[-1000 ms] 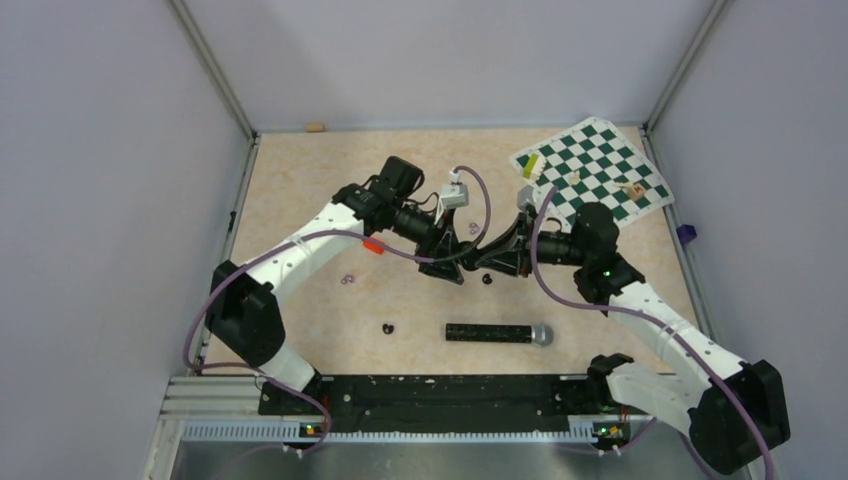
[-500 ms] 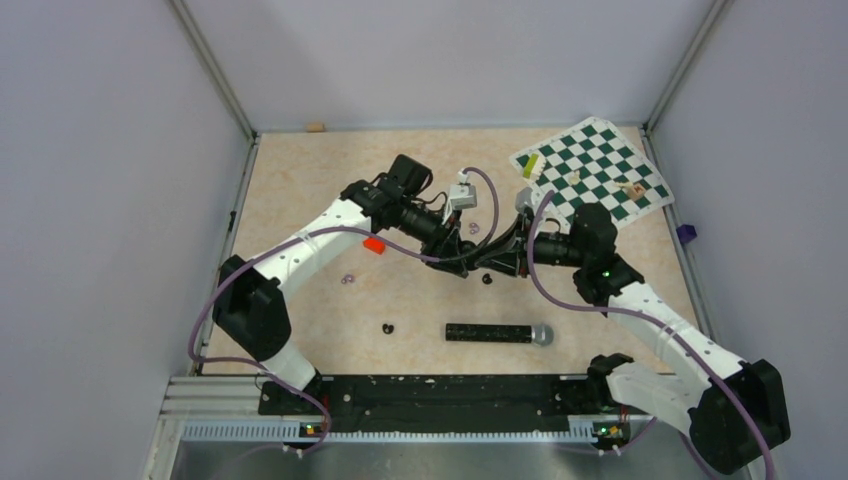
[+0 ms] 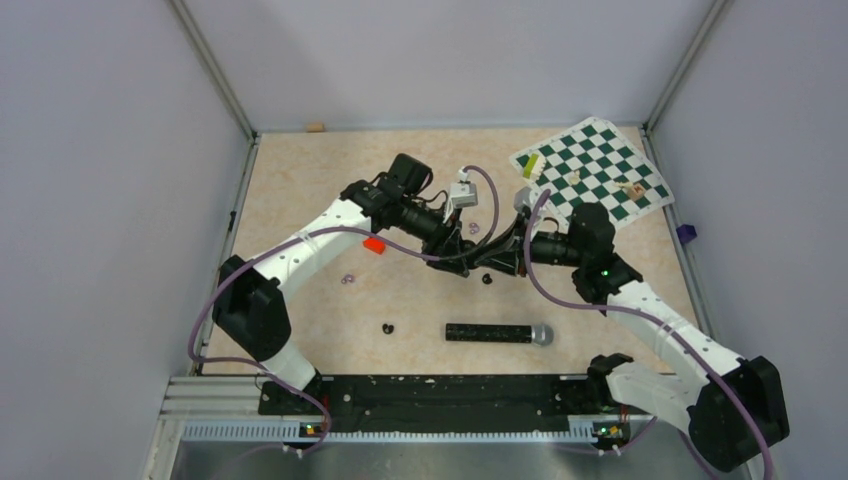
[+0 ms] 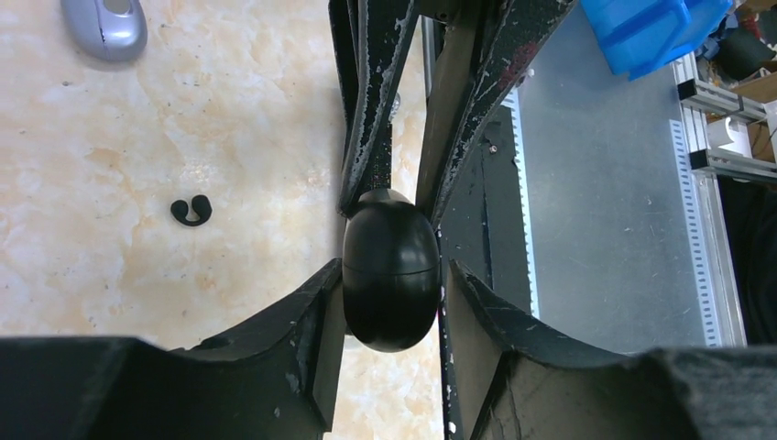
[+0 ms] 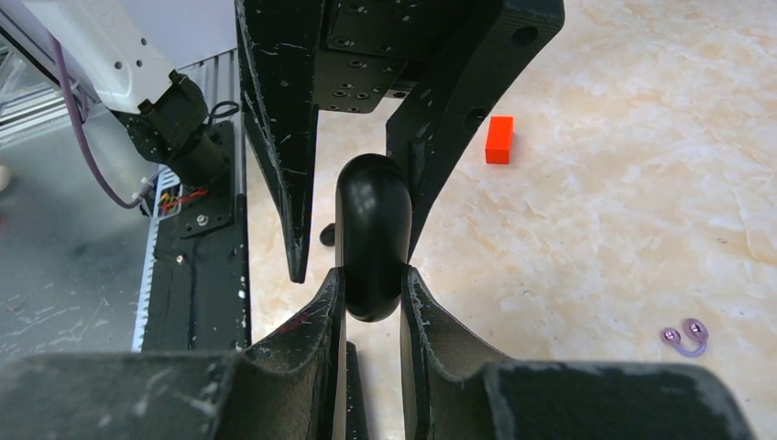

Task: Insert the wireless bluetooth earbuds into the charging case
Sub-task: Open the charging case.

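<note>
The charging case (image 4: 391,270), a glossy black pod with its lid seam closed, hangs above the table where both arms meet. My right gripper (image 5: 372,275) is shut on the narrow sides of the case (image 5: 371,234). My left gripper (image 4: 392,275) sits closely around its wide sides. One pad touches it and a thin gap shows on the other side, so it is open. One black earbud (image 3: 487,279) lies on the table just below the grippers and shows as the same earbud (image 4: 191,211) in the left wrist view. A second earbud (image 3: 388,327) lies nearer the front left.
A long black microphone (image 3: 498,333) lies near the front. A red block (image 3: 373,245) sits beside the left arm, and purple rings (image 3: 348,279) lie close by. A green chessboard (image 3: 590,175) with small pieces is at the back right. The black base rail (image 3: 430,395) runs along the near edge.
My left arm has barely moved, but its jaws have narrowed around the case. My right gripper has kept its hold without moving.
</note>
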